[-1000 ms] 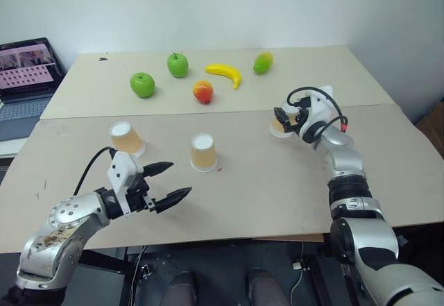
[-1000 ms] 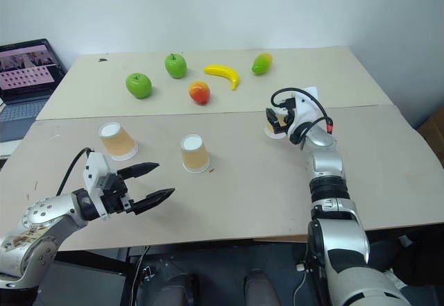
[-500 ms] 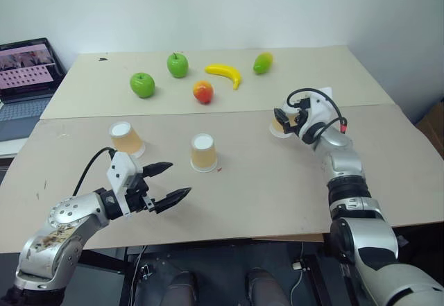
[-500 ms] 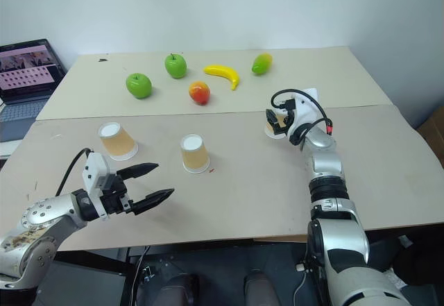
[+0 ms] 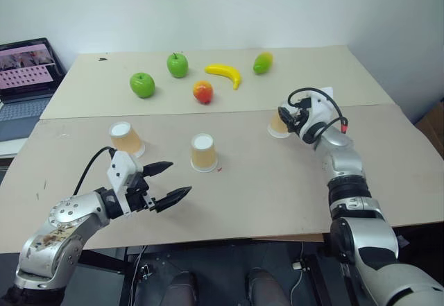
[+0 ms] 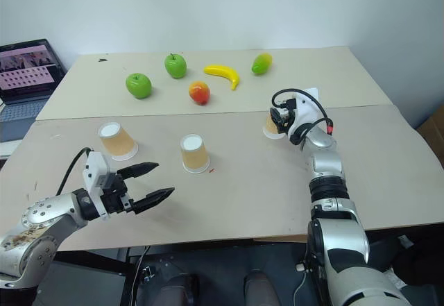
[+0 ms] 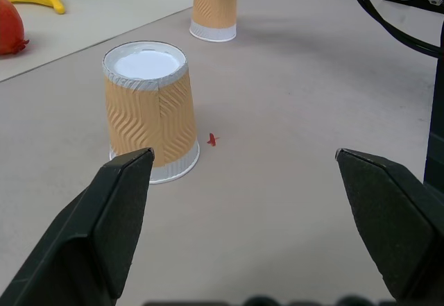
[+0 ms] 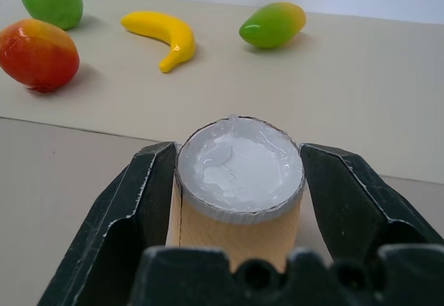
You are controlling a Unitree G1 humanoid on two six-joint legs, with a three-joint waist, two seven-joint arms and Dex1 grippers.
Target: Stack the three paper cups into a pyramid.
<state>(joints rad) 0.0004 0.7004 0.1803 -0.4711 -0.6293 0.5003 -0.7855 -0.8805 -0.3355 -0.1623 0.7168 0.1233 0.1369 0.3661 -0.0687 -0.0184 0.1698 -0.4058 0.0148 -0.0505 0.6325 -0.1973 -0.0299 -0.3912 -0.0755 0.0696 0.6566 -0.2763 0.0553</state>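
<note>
Three tan-orange paper cups stand upside down on the near table, apart from one another. The left cup [image 5: 127, 138] and the middle cup [image 5: 203, 152] stand free. My right gripper [image 5: 286, 116] is shut on the right cup [image 8: 239, 181], with its black fingers [image 8: 139, 202] pressed against both sides just under the white base. This cup's rim rests on the table. My left gripper [image 5: 179, 178] hovers open and empty near the table's front edge, pointing toward the middle cup [image 7: 152, 108] with a gap between them.
On the far table lie two green apples [image 5: 143, 84] [image 5: 177, 64], a red-orange fruit [image 5: 202, 91], a banana [image 5: 225, 73] and a mango [image 5: 263, 62]. An open laptop [image 5: 24, 77] sits at the far left. A seam [image 5: 229, 110] runs between the two tables.
My right gripper's fingers have closed onto the right cup, which they stood open around before. The left arm and the other two cups have not moved.
</note>
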